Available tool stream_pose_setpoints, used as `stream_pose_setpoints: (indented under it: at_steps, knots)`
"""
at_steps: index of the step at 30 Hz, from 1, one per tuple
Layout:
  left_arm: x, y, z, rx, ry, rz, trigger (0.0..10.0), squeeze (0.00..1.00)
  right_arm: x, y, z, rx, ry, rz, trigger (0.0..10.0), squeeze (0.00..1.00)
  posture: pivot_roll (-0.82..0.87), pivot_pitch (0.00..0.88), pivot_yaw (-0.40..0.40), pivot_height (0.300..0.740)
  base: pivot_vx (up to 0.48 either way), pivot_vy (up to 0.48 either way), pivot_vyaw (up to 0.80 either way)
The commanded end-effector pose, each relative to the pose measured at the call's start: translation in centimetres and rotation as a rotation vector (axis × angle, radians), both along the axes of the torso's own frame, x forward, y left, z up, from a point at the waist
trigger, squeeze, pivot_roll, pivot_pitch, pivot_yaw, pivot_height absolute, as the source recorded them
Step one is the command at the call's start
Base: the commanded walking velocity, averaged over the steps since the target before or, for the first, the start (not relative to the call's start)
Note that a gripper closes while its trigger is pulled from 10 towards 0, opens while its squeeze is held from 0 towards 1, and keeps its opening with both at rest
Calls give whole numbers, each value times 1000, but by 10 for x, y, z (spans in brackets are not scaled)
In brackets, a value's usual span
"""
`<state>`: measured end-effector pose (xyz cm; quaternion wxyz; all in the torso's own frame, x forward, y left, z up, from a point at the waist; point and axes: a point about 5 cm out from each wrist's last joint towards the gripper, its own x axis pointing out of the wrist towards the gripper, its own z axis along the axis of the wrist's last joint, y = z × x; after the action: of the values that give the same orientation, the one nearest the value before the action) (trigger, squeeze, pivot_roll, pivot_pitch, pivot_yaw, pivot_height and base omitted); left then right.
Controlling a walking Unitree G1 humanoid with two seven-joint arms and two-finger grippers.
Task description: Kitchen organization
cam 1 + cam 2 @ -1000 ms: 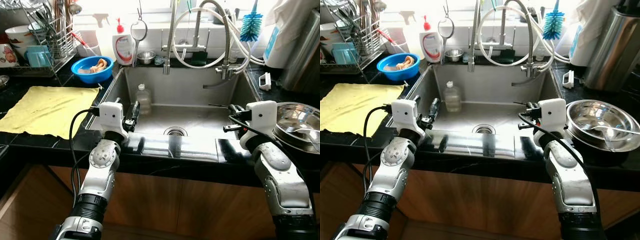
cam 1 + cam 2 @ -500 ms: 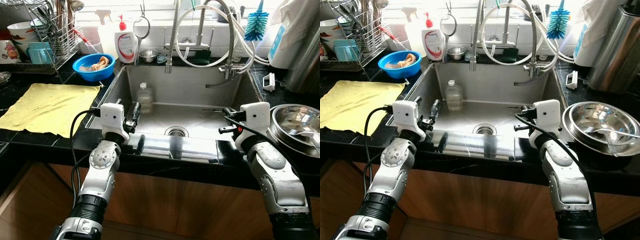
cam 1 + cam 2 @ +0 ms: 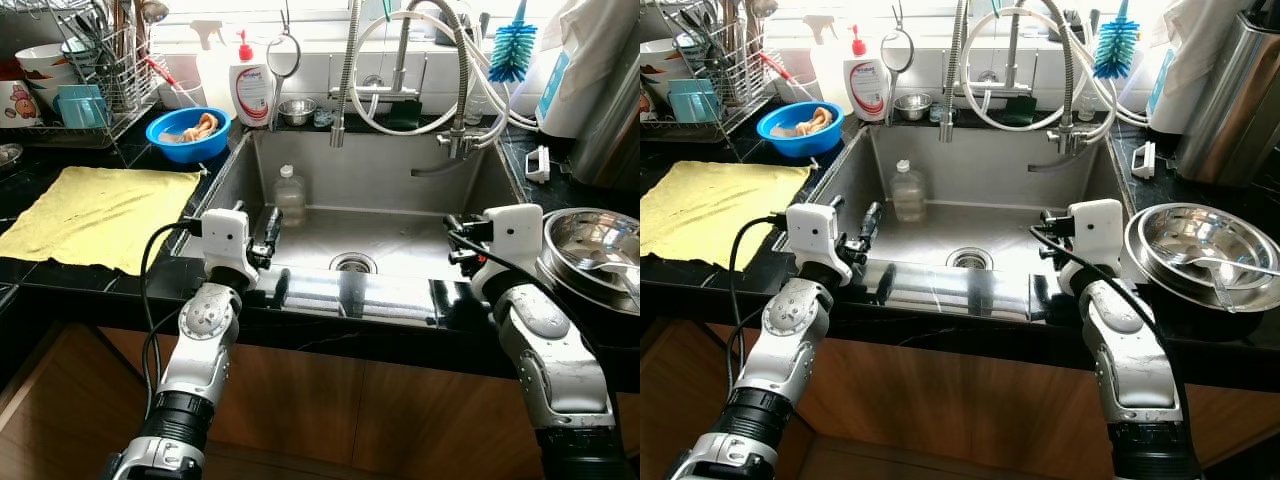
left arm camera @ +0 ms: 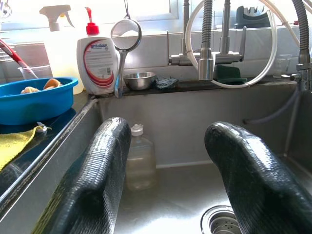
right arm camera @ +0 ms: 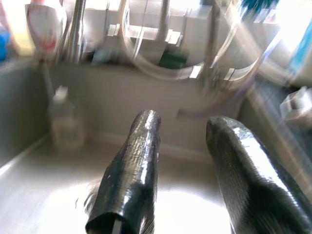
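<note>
Steel sink (image 3: 375, 190) now: right end effector (image 5: 180, 161) drawn back toward 3 o'clock, fingers apart, empty. Left end effector (image 4: 170, 170) at 9 o'clock rim, likewise apart; plastic bottle (image 3: 288, 195) at 11 o'clock untouched, so no grasp begun.

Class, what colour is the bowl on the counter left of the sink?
Blue bowl, clearest in the left eye view.

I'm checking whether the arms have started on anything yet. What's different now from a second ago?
Little. The right gripper has drawn back slightly toward the sink's front edge, open and empty. The left gripper stays open over the sink's left front corner, holding nothing. The view itself shifted, so that is the camera. The bottle, yellow cloth and steel bowl lie as before.
</note>
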<state>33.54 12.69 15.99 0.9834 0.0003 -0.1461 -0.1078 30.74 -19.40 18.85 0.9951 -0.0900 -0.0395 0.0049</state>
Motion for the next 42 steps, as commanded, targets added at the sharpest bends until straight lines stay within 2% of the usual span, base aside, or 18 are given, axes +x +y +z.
stream_pose_setpoints:
  at_steps: [1,4,5,8,9,12,15,19,21,23,24,25,34,35,36,37,40,42]
  knots:
    - [0,2,-2,35,12,0,10000,0,-5,-1,16,-15,-91,-31,10000,0,-71,0,55,740,0,0,0]
    - [0,1,-2,34,14,0,10000,0,-15,0,27,-25,-162,-48,10000,0,-77,0,59,740,0,0,0]
    - [0,1,-2,34,14,-1,10000,0,-23,2,33,-76,-209,-54,10000,0,-81,0,61,740,0,0,0]
    - [0,1,-2,33,15,-2,10000,0,-32,2,39,-152,-259,-76,10000,0,-83,0,62,740,0,0,0]
    - [1,0,-2,32,15,-3,10000,0,-40,-1,45,-174,-300,-114,10000,0,-85,0,62,740,0,0,0]
    - [1,0,-3,32,19,-3,10000,0,-55,-10,54,-154,-350,-200,10000,0,-99,0,65,740,0,0,0]
    - [1,-2,-5,32,22,-9,10000,0,-65,-12,51,-191,-334,-239,10000,0,-104,0,66,740,0,0,0]
    - [1,-3,-5,32,22,-13,10000,0,-77,-16,36,-161,-263,-263,10000,0,-99,0,62,740,0,0,0]
    - [0,-4,-5,33,22,-15,10000,0,-90,-26,25,-159,-203,-315,10000,0,-99,0,62,740,0,0,0]
    - [0,-3,-5,34,22,-15,10000,0,-93,-29,24,-153,-192,-329,10000,0,-99,0,62,740,0,0,0]
    - [-1,-3,-6,36,23,-14,10000,0,-99,-33,20,-143,-174,-354,10000,812,-103,0,56,740,0,0,0]
    - [-1,-2,-7,36,24,-13,10000,0,-104,-34,18,-146,-162,-364,10000,1000,-102,0,55,740,0,0,0]
    - [-2,-5,-8,40,23,-22,10000,0,-122,-40,16,-130,-151,-465,10000,1000,-103,0,53,740,0,0,0]
    - [-1,-5,-8,40,22,-22,10000,0,-122,-40,15,-132,-147,-466,10000,973,-103,0,53,740,0,0,0]
    - [-1,-5,-8,40,22,-23,10000,0,-123,-41,14,-132,-143,-470,10000,184,-103,0,53,740,0,0,0]
    - [-1,-5,-8,41,23,-23,10000,0,-124,-41,13,-135,-138,-475,10000,0,-102,0,52,740,0,0,0]
    - [-1,-4,-9,44,25,-21,10000,0,-127,-41,7,-117,-101,-503,10000,0,-103,0,51,740,0,0,0]
    - [-1,-4,-9,44,27,-20,10000,0,-128,-42,6,-145,-86,-513,10000,0,-103,0,51,740,0,0,0]
